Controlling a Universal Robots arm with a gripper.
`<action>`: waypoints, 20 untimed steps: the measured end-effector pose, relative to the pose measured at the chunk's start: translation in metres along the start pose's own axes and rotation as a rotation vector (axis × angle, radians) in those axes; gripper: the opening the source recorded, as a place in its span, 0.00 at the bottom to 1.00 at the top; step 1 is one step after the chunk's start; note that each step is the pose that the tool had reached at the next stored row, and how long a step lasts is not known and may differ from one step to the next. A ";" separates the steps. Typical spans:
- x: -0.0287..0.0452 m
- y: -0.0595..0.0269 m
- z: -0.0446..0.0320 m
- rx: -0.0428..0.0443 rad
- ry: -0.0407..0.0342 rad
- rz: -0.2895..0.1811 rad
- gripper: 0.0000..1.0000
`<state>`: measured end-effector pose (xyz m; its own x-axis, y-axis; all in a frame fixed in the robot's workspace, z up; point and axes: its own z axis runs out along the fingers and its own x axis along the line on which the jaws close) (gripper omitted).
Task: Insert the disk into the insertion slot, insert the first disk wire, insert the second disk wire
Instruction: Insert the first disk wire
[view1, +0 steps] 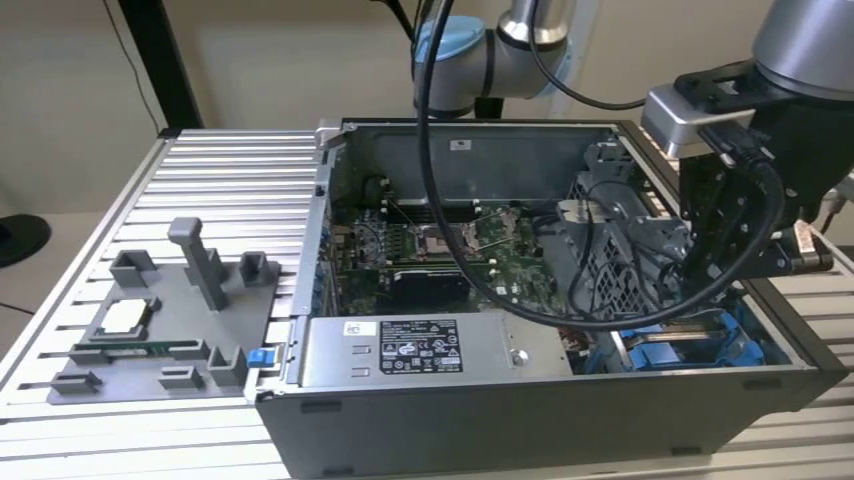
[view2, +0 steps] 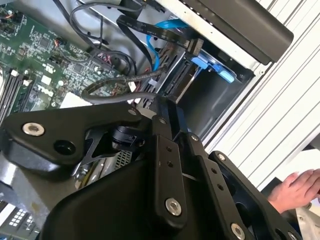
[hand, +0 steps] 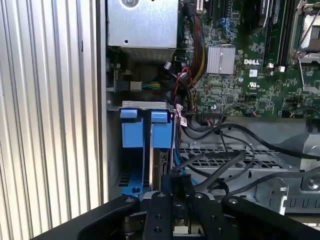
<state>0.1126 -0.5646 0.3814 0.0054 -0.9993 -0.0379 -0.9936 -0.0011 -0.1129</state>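
Ribbed aluminium bench (view1: 227, 180) carries an open computer case (view1: 534, 420) lying on its side, with its green motherboard (view1: 441, 250) and labelled grey power-supply box (view1: 414, 350) exposed. A grey fixture tray (view1: 147, 330) sits beside the case toward the exterior view's left. At the case's corner toward the exterior view's right, the robot arm reaches down among black cables (hand: 225, 165), and the gripper (hand: 176, 176) hangs just over the insertion slot (view1: 674, 350) — the grey bay with blue rails. The disk (hand: 161, 165) stands edge-on inside that slot, between the blue tabs, as the first wrist view shows. Black wires cross close to the gripper's tip, but whether the jaws are apart, together or clamped on one of them cannot be told. A light-blue cable (view2: 162, 27) loops near the bay in the second wrist view, and a person's hand (view2: 300, 190) shows beyond the case — out over the bench.
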 end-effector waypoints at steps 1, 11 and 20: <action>0.0006 -0.0003 0.0006 -0.0001 0.0005 0.000 0.00; 0.0063 -0.0052 0.0065 -0.0002 0.0062 -0.001 0.00; 0.0075 -0.0078 0.0083 -0.0002 0.0076 -0.001 0.00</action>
<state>0.1213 -0.5718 0.3737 0.0053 -0.9995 -0.0302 -0.9936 -0.0019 -0.1127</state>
